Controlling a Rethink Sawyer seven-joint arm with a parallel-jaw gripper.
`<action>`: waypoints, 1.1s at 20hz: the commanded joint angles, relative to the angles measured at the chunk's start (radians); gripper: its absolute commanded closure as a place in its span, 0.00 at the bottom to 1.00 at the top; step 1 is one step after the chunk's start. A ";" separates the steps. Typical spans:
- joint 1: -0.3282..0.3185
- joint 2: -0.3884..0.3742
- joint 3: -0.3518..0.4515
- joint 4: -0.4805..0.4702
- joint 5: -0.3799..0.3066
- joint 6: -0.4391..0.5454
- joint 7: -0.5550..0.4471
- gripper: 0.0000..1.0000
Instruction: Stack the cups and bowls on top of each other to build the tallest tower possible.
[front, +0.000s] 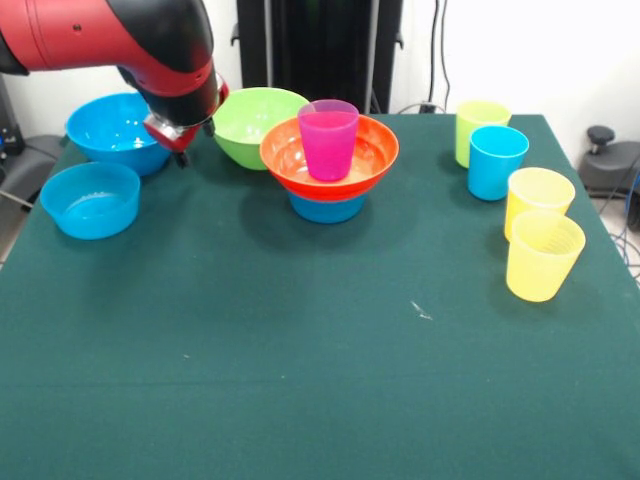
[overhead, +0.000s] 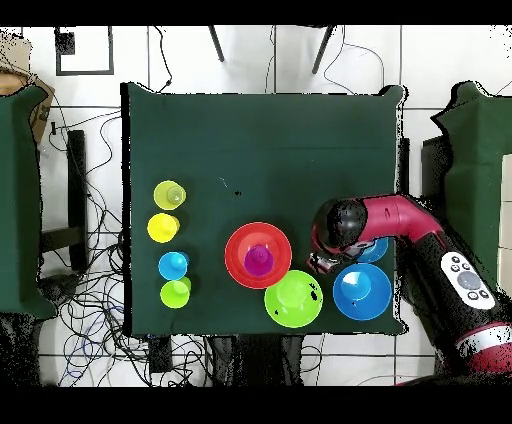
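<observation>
Tower (front: 329, 165) of small blue bowl, orange bowl (overhead: 258, 254) and purple cup (front: 328, 139) stands mid-bench beside the green bowl (front: 252, 124), gripper (front: 180, 136) hangs between green bowl and large blue bowl (front: 116, 130), jaws state can't tell, four cups (front: 520, 195) grouped well apart at the bench (front: 300, 350) edge.

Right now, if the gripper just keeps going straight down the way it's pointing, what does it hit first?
Probably bare table in the gap between the large blue bowl and the green bowl. The gripper hangs between them, though depth is unclear and it might clip the large blue bowl's rim.
</observation>
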 joint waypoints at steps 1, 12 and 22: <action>0.004 0.009 -0.071 0.072 -0.029 0.002 -0.105 0.00; -0.036 0.035 -0.080 0.115 -0.028 -0.062 -0.083 0.00; -0.093 0.079 -0.054 0.152 -0.034 -0.151 -0.075 0.00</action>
